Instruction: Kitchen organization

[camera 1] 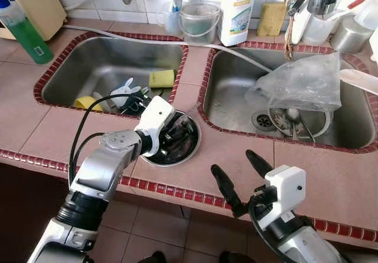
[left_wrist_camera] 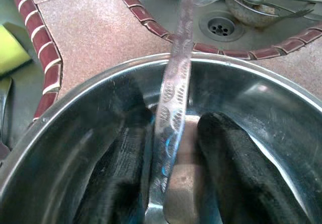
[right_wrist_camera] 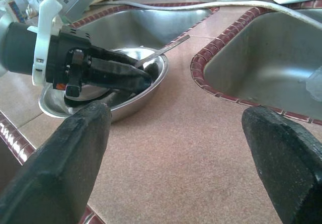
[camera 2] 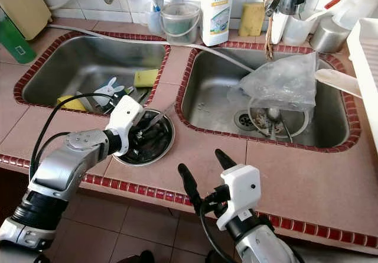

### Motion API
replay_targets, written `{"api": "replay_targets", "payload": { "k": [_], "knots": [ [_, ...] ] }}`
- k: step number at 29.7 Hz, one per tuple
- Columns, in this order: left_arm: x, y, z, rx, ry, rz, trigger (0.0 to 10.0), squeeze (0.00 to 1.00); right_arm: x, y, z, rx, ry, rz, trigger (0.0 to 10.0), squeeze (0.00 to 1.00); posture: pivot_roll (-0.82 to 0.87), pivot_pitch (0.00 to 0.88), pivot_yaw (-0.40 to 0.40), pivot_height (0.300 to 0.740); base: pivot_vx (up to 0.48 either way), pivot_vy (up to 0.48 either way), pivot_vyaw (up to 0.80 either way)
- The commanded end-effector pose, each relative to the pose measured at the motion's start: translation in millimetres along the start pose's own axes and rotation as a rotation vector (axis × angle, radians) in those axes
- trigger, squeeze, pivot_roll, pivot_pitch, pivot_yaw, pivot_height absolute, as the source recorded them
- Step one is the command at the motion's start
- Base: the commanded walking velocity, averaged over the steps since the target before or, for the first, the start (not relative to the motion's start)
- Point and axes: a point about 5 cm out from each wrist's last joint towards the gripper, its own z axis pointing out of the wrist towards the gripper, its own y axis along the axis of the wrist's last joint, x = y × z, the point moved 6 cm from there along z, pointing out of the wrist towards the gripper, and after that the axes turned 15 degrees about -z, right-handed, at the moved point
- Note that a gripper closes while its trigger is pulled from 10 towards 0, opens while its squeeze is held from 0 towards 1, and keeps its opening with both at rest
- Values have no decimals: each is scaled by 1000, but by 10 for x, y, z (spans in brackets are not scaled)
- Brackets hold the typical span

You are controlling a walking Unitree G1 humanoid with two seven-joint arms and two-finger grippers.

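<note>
A: Item 1, left hand (camera 1: 175, 134)?
B: Inside the steel bowl (camera 1: 192, 148) on the tiled bench (camera 1: 236, 151), between the 2 sinks. Its 2 fingers (left_wrist_camera: 236, 168) sit either side of a patterned metal utensil handle (left_wrist_camera: 173, 103); whether they press on it, I cannot tell. The handle leans over the bowl's rim toward the right sink (camera 1: 230, 106).

A: Item 2, right hand (camera 1: 242, 177)?
B: Fingers spread wide, nothing between them, hovering at the bench's front edge, apart from the bowl.

A: Sinks?
B: Left sink (camera 1: 106, 68): yellow sponge (camera 1: 161, 78), assorted utensils. Right sink: clear plastic bag (camera 1: 301, 83) above dishes at the drain.
</note>
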Motion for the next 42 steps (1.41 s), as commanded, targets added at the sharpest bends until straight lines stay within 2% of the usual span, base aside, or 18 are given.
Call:
{"api": "replay_targets", "payload": {
  "k": [1,27,37,40,42],
  "knots": [
    [14,-38,-8,20,2,10,0,0,17,64,-11,-19,4,-8,10000,0,-166,208,90,740,0,0,0],
    [72,48,-35,-19,24,23,0,0,12,81,113,-54,37,-14,10000,0,-145,143,67,740,0,0,0],
    [171,272,-58,-90,57,17,0,0,-29,116,208,-91,48,-33,10000,0,-139,97,55,740,0,0,0],
    [230,430,-69,-140,77,20,0,0,-61,153,307,-119,45,-42,10000,0,-129,71,46,740,0,0,0],
    [238,452,-68,-147,80,21,0,0,-65,159,321,-123,45,-42,10000,0,-128,69,45,740,0,0,0]
  ]
}}
